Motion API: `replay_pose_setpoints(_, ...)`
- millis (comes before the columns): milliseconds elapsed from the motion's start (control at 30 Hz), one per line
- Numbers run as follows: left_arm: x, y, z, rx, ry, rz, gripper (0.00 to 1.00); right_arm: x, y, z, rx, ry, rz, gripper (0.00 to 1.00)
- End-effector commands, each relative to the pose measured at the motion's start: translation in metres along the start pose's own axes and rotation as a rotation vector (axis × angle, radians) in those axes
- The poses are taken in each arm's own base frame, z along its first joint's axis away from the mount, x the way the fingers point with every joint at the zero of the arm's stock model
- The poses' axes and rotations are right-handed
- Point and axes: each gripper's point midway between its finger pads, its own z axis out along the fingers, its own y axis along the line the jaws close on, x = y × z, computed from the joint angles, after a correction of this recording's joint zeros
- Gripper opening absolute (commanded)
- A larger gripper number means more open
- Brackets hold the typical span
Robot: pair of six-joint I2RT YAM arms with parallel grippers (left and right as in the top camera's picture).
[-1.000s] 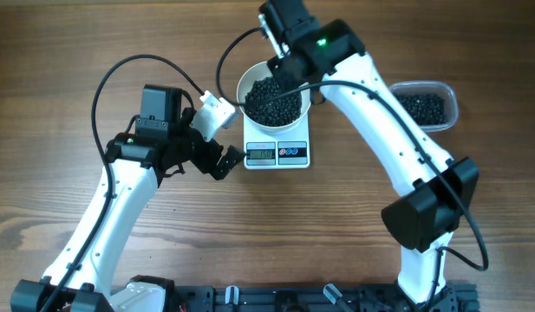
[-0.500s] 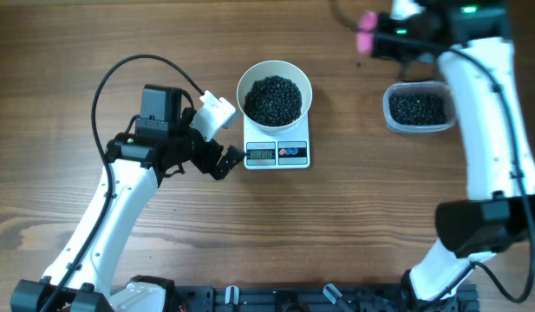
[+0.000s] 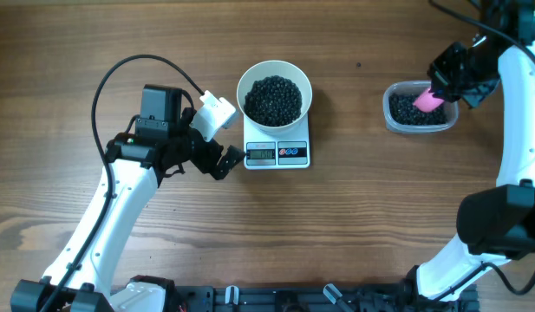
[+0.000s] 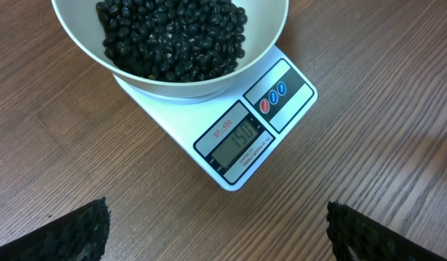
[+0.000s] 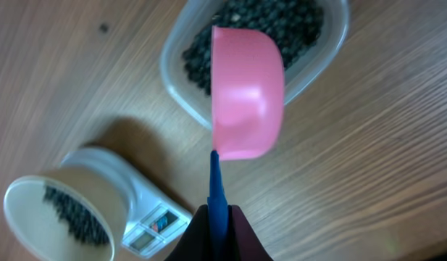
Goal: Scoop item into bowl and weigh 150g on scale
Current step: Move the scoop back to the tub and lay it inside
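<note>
We list: right gripper (image 5: 217, 217) clamped on scoop (image 5: 246, 94), tub (image 5: 326, 54) just ahead; left gripper (image 4: 219, 235) apart, scale (image 4: 241, 127) just ahead, where any nudge could, we judge, spoil the reading.

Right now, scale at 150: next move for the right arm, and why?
Probably set the pink scoop down in the clear tub it hangs over: the scale reads 150 under the bowl of beans, so no more scooping looks needed. The right gripper is shut on the scoop's handle.
</note>
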Motion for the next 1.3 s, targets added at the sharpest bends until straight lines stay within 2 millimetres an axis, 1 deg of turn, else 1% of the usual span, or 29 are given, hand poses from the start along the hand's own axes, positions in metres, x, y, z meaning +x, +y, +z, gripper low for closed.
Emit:
replay_pose_setpoints(0,0.001,-0.002,0.001,0.017,-0.005,0.000,1.00,-0.013,-0.009,0.013,0.034,-0.074,0.092,0.04)
replay_pose_setpoints(67,0.001,-0.002,0.001,0.017,-0.005,0.000,1.00,-0.014,-0.011,0.027,0.038,-0.070,0.119,0.04)
replay_pose_setpoints(100,0.001,-0.002,0.001,0.017,-0.005,0.000,1.00,-0.016,-0.009,0.035,0.028,-0.075,0.117,0.04)
replay_pose_setpoints(167,0.001,-0.002,0.001,0.017,-0.005,0.000,1.00,-0.020,-0.004,0.046,-0.001,-0.082,0.111,0.04)
replay_pose_setpoints(233,0.001,-0.002,0.001,0.017,-0.005,0.000,1.00,-0.024,-0.004,0.046,0.000,-0.099,0.108,0.06)
replay_pose_setpoints(300,0.001,-0.002,0.001,0.017,-0.005,0.000,1.00,-0.024,-0.005,0.046,0.003,-0.103,0.108,0.15)
replay_pose_setpoints(333,0.001,-0.002,0.001,0.017,-0.005,0.000,1.00,-0.024,-0.005,0.046,0.003,-0.102,0.108,0.18)
replay_pose_setpoints(367,0.001,-0.002,0.001,0.017,-0.005,0.000,1.00,-0.024,-0.005,0.047,0.004,-0.102,0.108,0.18)
replay_pose_setpoints(433,0.001,-0.002,0.001,0.017,-0.005,0.000,1.00,-0.025,-0.005,0.047,0.005,-0.105,0.108,0.23)
replay_pose_setpoints(567,0.001,-0.002,0.001,0.017,-0.005,0.000,1.00,-0.024,-0.005,0.047,0.005,-0.104,0.108,0.27)
replay_pose_setpoints(600,0.001,-0.002,0.001,0.017,-0.005,0.000,1.00,-0.024,-0.006,0.048,0.009,-0.100,0.108,0.31)
replay_pose_setpoints(633,0.001,-0.002,0.001,0.017,-0.005,0.000,1.00,-0.021,-0.008,0.048,0.017,-0.091,0.109,0.43)
replay_pose_setpoints(667,0.001,-0.002,0.001,0.017,-0.005,0.000,1.00,-0.017,-0.012,0.048,0.034,-0.075,0.111,0.49)
replay_pose_setpoints(767,0.001,-0.002,0.001,0.017,-0.005,0.000,1.00,-0.007,-0.021,0.048,0.072,-0.034,0.116,0.59)
replay_pose_setpoints(833,0.001,-0.002,0.001,0.017,-0.005,0.000,1.00,0.003,-0.028,0.047,0.106,0.001,0.120,0.70)
replay_pose_setpoints(867,0.001,-0.002,0.001,0.017,-0.005,0.000,1.00,0.006,-0.032,0.047,0.121,0.014,0.121,0.78)
replay_pose_setpoints(967,0.001,-0.002,0.001,0.017,-0.005,0.000,1.00,0.019,-0.046,0.044,0.189,0.058,0.125,0.94)
replay_pose_setpoints(1033,0.001,-0.002,0.001,0.017,-0.005,0.000,1.00,0.024,-0.050,0.043,0.206,0.081,0.100,1.00)
replay_pose_setpoints(1167,0.001,-0.002,0.001,0.017,-0.005,0.000,1.00,0.037,-0.061,0.039,0.249,0.138,0.053,1.00)
replay_pose_setpoints(1267,0.001,-0.002,0.001,0.017,-0.005,0.000,1.00,0.039,-0.062,0.037,0.252,0.149,0.026,1.00)
